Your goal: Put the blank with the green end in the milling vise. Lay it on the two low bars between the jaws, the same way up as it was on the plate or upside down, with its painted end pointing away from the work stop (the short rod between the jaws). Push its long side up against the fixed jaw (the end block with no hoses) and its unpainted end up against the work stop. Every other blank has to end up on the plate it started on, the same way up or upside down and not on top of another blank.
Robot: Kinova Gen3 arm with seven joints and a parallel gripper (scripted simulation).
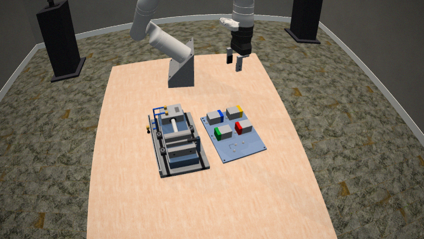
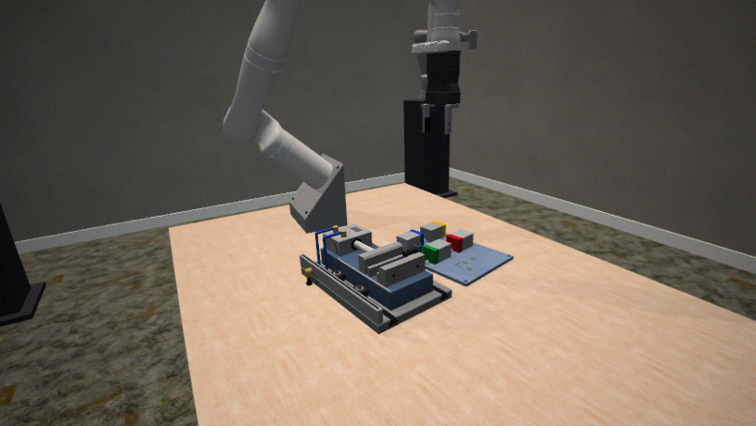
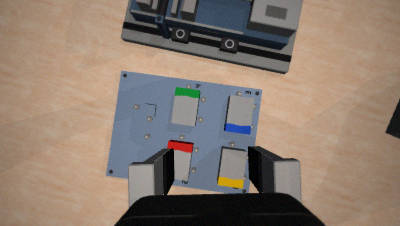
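Note:
The blank with the green end (image 1: pixel 225 131) (image 2: pixel 439 251) (image 3: pixel 185 107) lies on the blue plate (image 1: pixel 225 156) (image 2: pixel 494 262) (image 3: pixel 120 150), its green end toward the vise. The blanks with the blue (image 1: pixel 214 117) (image 3: pixel 239 113), yellow (image 1: pixel 234 112) (image 3: pixel 231 166) and red (image 1: pixel 244 127) (image 3: pixel 182 160) ends lie on the same plate. The milling vise (image 1: pixel 183 161) (image 2: pixel 410 294) (image 3: pixel 210 25) stands beside it; no blank shows between its jaws. The work stop (image 1: pixel 192 139) is a short dark rod by the jaws. My gripper (image 1: pixel 234 67) (image 2: pixel 437 131) (image 3: pixel 211 163) is open and empty, high above the table.
The arm's base bracket (image 1: pixel 185 73) (image 2: pixel 325 204) stands on the table behind the vise. Blue hoses (image 1: pixel 153 114) (image 2: pixel 317 246) rise at the vise's rear block. The post of the work stop (image 1: pixel 198 143) stands up on the vise's plate side. Small round pins stick up from the plate around the blanks.

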